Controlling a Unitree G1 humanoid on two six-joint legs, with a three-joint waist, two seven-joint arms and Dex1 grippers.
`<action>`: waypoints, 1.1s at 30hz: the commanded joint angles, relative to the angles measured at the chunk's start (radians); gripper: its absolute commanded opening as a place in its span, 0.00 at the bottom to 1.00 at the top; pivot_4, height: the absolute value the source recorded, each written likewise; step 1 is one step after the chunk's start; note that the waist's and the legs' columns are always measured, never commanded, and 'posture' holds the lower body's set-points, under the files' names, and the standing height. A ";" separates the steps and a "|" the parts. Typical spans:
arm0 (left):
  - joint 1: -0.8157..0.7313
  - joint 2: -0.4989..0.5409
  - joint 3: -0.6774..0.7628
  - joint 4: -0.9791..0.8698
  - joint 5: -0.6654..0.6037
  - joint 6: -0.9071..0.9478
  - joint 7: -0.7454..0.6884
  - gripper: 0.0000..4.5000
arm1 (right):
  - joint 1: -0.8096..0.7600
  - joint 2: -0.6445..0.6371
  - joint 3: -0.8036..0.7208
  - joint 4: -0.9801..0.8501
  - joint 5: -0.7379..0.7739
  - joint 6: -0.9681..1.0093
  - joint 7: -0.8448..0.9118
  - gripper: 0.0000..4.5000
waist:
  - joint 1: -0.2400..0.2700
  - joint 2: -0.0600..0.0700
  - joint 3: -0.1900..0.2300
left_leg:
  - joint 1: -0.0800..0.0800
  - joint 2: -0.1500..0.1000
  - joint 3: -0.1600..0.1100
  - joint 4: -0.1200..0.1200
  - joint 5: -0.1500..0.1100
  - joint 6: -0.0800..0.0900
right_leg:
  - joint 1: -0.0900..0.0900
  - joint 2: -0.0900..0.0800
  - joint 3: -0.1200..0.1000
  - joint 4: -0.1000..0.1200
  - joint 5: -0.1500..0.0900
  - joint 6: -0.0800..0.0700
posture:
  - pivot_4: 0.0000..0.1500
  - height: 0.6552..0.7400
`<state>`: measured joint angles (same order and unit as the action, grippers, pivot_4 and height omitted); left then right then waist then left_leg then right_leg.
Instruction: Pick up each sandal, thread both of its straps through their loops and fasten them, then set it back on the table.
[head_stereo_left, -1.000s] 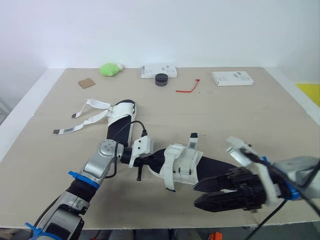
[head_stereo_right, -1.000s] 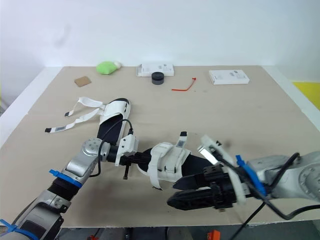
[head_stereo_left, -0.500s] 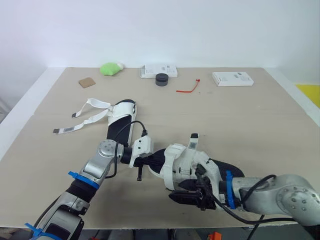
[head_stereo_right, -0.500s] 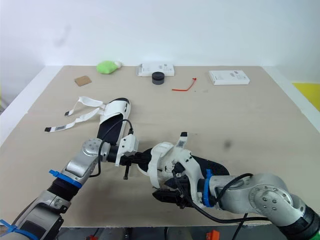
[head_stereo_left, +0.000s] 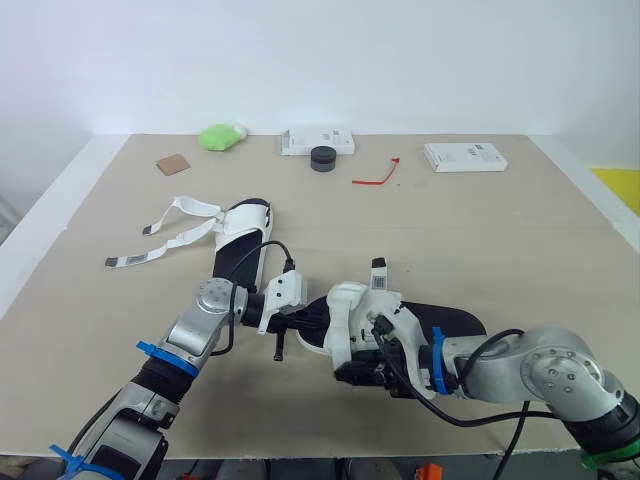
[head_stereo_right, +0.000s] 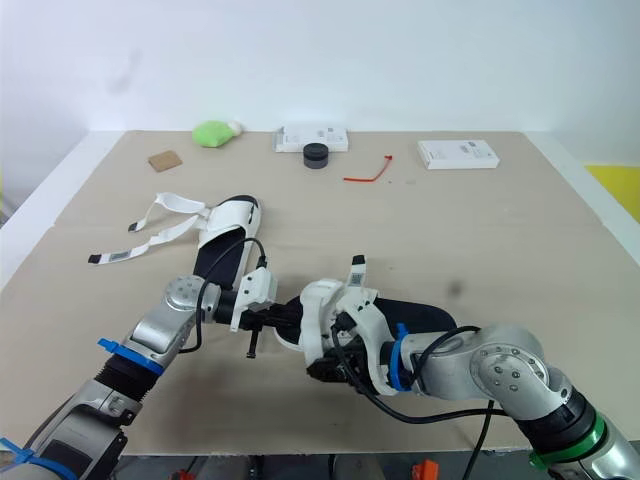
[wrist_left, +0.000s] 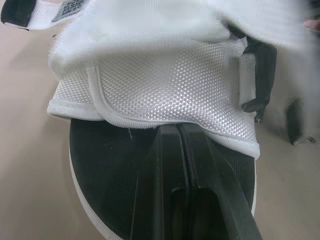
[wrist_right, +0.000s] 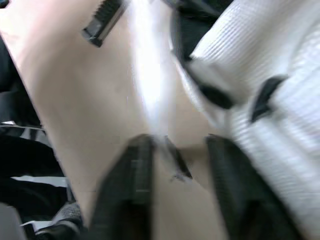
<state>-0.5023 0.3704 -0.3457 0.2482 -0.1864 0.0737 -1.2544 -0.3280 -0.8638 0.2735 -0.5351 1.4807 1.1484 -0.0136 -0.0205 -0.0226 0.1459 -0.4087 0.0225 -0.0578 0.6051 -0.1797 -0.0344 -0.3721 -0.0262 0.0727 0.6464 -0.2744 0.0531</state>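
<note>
So the near sandal (head_stereo_left: 445, 322) sits front-middle on the worktop (head_stereo_left: 500, 230). My left end effector (wrist_left: 179, 129) is pinched closed, tips lying on its black insole just under the white strap (head_stereo_left: 350, 312). My right end effector (wrist_right: 175, 147) is partly open right beside that strap. The other sandal (head_stereo_left: 243, 238) lies farther back left, straps loose.

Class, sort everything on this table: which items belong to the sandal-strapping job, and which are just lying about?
Job: near sandal, far sandal with loose straps, left end effector, right end effector.
Lying about: green lump, brown card, black puck, centre white box, right white box, red tie.
</note>
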 joint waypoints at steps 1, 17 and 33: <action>0.048 0.014 -0.062 0.064 0.061 0.048 -0.003 0.00 | -0.010 0.003 -0.054 -0.002 0.017 0.012 0.030 0.01 | 0.000 0.000 0.000 | 0.000 0.000 0.000 0.000 0.000 0.000 | 0.000 0.000 0.000 0.000 0.000 0.000 | 1.00 1.00; 0.030 0.002 -0.067 0.096 0.069 0.030 -0.013 0.00 | -0.341 -0.005 -0.127 0.371 0.263 0.089 0.139 0.01 | 0.001 0.000 0.001 | -0.002 -0.001 0.000 -0.001 0.000 0.000 | -0.002 0.000 0.000 0.000 -0.001 -0.001 | 1.00 1.00; 0.067 0.010 -0.062 0.060 0.067 0.039 0.005 0.00 | -0.478 0.116 -0.039 0.576 -0.018 0.429 0.394 0.01 | 0.000 0.001 0.001 | -0.002 -0.001 -0.001 -0.001 0.000 0.000 | -0.002 -0.001 0.000 0.000 -0.001 -0.001 | 1.00 1.00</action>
<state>-0.4927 0.3657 -0.3390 0.2421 -0.1867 0.0660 -1.2524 -0.7727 -0.7518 0.2500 0.0222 1.4943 1.5668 0.3617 -0.0202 -0.0212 0.1472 -0.4111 0.0211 -0.0585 0.6039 -0.1800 -0.0340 -0.3743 -0.0266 0.0721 0.6462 -0.2751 0.0520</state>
